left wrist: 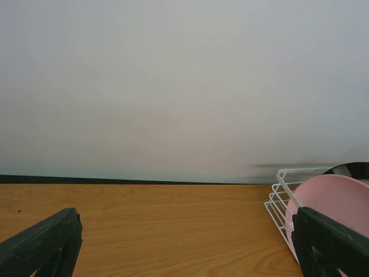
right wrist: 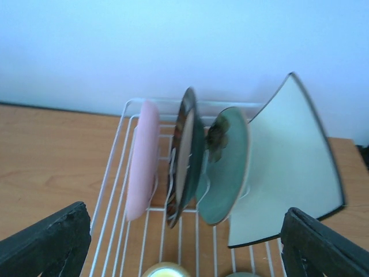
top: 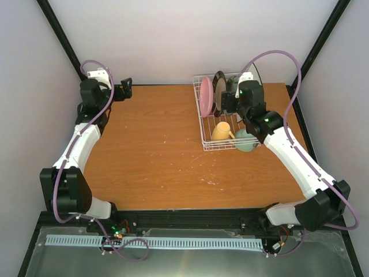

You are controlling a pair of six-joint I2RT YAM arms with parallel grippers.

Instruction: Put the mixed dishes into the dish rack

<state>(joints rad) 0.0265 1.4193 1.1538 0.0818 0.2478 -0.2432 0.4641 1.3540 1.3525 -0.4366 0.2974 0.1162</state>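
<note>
White square plate (right wrist: 288,173) leans at the rack's (right wrist: 109,173) 3 o'clock end; the right pincer (right wrist: 184,242), gaping empty, could topple it.

Pink plate (left wrist: 335,197) stands in wire rack (left wrist: 280,190) beyond spread jaws

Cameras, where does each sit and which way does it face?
Top external: above and behind the robot, looking down on the table, left arm, right arm and dish rack.
Left wrist: high over the table's far left, facing the back wall; open jaws in the bottom corners.
Right wrist: above the rack, facing the pink plate and other upright plates; open jaws at bottom corners.
Shared: all three show the pink plate in the rack.
</note>
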